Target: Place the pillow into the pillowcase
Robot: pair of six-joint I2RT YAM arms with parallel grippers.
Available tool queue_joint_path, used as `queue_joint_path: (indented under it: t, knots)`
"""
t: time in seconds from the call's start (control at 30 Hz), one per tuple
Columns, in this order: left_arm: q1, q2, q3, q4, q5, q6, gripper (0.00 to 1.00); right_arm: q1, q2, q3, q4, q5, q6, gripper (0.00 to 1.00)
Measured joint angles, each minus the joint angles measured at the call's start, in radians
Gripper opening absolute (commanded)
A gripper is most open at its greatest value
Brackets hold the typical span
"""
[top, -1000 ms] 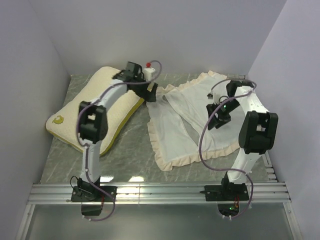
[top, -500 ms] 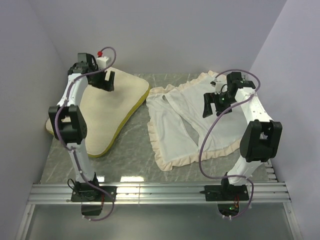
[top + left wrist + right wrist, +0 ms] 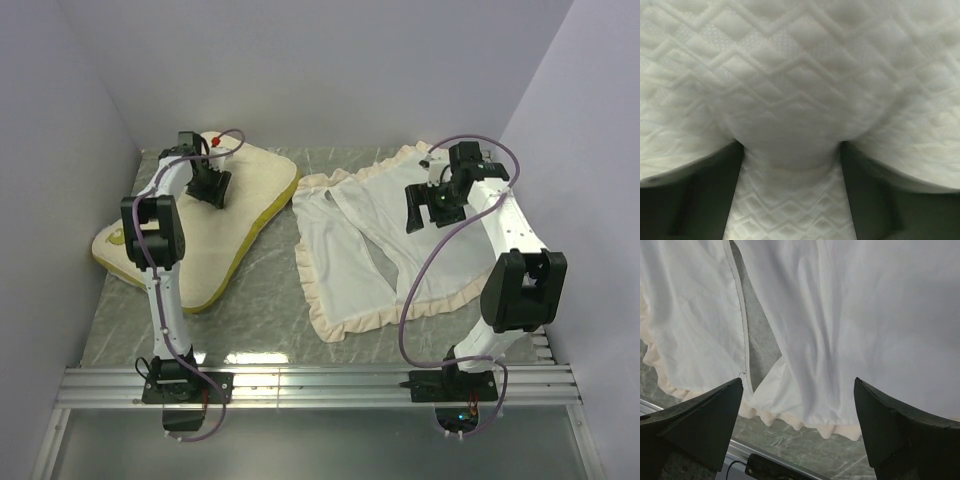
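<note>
While the pillow (image 3: 235, 215) lies wholly outside the pillowcase (image 3: 345, 270), I judge this the opening step: getting hold of each piece before any stuffing starts. Both rest on the table (image 3: 265, 300). The pillowcase is spread flat, white face up, over the middle and right, with its ruffle (image 3: 322, 322) all round. The pillow sits on the left, and its far right corner comes near that ruffle. In the right wrist view a slit (image 3: 757, 347) between two white panels shows the table through it, and I take that for the mouth.

For the next move I want a firm hold on the pillow's far end, and one panel edge lifted at the slit so the mouth gapes toward the pillow. Limp cloth may let both layers come up together, so I'd pick at the edge alone.

My left gripper (image 3: 210, 186) is pushed down into the pillow's far part. Its fingers (image 3: 705, 190) stand wide, and a quilted bulge swells up between them and touches both. I can't call that a firm pinch yet. My right gripper (image 3: 430, 205) hovers above the pillowcase near the slit, spread fully, holding and touching nothing.
</note>
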Motion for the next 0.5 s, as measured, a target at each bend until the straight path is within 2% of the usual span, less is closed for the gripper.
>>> queue_joint_path:
  t: [0.07, 0.1, 0.13, 0.23, 0.37, 0.5]
  knots:
    - [-0.003, -0.004, -0.029, 0.025, -0.002, 0.005, 0.31, 0.011, 0.000, 0.000, 0.003, 0.010, 0.000, 0.98]
    - [-0.003, -0.006, -0.038, 0.031, -0.002, 0.013, 0.11, 0.018, 0.000, 0.000, 0.005, 0.013, 0.000, 0.98]
    - [-0.005, -0.013, -0.047, 0.037, -0.001, 0.018, 0.01, 0.027, 0.000, 0.000, 0.006, 0.015, 0.000, 0.98]
    - [-0.005, -0.050, -0.091, 0.061, 0.010, 0.061, 0.00, 0.059, 0.000, 0.000, 0.023, 0.029, 0.005, 0.96]
    - [0.022, -0.111, -0.162, 0.094, 0.083, 0.137, 0.00, 0.129, 0.000, -0.002, 0.077, 0.062, 0.022, 0.88]
    - [0.073, -0.189, -0.196, 0.008, 0.198, 0.231, 0.00, 0.200, 0.000, -0.026, 0.146, 0.108, 0.044, 0.80]
